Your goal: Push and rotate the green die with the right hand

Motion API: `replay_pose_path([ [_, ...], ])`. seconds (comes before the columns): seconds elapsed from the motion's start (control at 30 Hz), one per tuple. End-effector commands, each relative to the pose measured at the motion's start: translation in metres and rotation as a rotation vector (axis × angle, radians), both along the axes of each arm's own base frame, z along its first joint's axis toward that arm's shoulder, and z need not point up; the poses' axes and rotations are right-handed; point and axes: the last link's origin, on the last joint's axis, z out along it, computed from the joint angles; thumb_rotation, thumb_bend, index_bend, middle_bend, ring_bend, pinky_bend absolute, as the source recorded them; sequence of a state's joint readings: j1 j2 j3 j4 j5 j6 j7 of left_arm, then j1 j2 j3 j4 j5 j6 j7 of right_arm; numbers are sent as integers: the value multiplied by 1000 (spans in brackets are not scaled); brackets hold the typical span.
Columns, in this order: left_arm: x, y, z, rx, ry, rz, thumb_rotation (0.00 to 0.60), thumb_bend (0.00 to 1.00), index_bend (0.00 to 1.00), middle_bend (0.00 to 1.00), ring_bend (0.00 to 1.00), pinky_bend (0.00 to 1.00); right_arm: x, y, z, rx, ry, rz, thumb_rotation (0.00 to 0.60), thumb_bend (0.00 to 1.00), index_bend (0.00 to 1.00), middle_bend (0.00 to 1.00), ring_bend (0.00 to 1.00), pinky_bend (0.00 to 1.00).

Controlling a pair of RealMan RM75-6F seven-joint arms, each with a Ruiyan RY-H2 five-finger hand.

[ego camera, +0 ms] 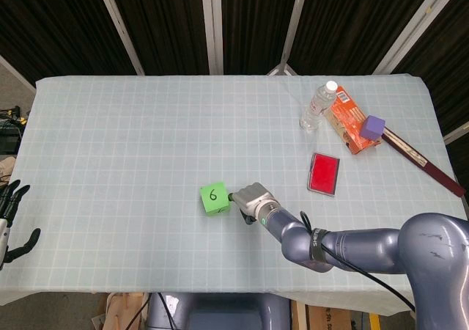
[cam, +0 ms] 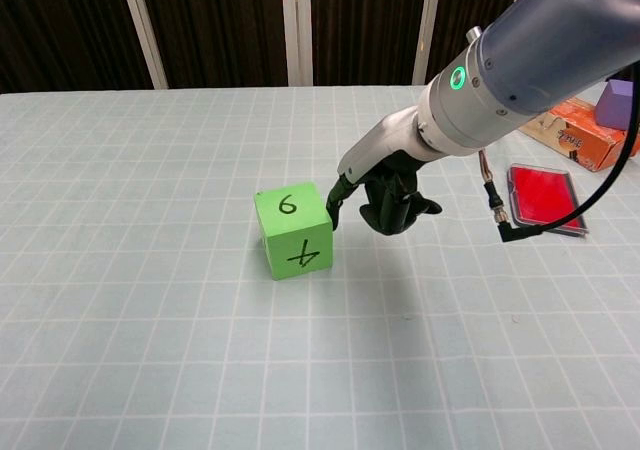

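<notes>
The green die [ego camera: 214, 198] [cam: 292, 232] sits near the table's middle, a 6 on its top face and a 4 on the side toward the chest camera. My right hand [ego camera: 249, 202] [cam: 385, 197] is right beside the die's right side, fingers curled in, with one fingertip [cam: 332, 216] touching the die's right edge. It holds nothing. My left hand [ego camera: 10, 224] hangs off the table's left edge, fingers spread, empty.
A red flat case [ego camera: 324, 173] [cam: 543, 195] lies right of the right arm. At the back right stand a water bottle [ego camera: 316, 107], an orange box [ego camera: 349, 119] with a purple cube [ego camera: 372, 127] on it, and a dark long stick [ego camera: 423, 160].
</notes>
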State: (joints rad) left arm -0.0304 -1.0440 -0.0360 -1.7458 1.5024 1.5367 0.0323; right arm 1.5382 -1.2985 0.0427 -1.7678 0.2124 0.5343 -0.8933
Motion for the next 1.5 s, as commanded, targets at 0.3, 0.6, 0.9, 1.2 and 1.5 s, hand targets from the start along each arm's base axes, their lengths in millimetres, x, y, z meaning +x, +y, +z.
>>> replay_pose_path([
  [0.3,0,0,1,3,-2,-1,600,431,103,0,0,41,4,19,-4,99,-18,14,600,904,170,848,816,709],
  [0.6,0,0,1,4,-5,0,600,431,103,0,0,41,13,32,-9,183,-75,1,600,905,170,848,816,709],
  [0.9,-1,0,2,3,-7,-1,600,432,104,0,0,41,22,34,-15,201,-117,5,600,909,170,848,815,709],
  [1.2,-2,0,5,9,-13,3,600,431,104,0,0,41,25,33,-23,194,-148,-9,600,911,170,848,816,709],
  [1.5,-2,1,4,1,-14,0,600,431,104,0,0,41,35,32,-31,212,-210,-49,600,911,170,848,816,709],
])
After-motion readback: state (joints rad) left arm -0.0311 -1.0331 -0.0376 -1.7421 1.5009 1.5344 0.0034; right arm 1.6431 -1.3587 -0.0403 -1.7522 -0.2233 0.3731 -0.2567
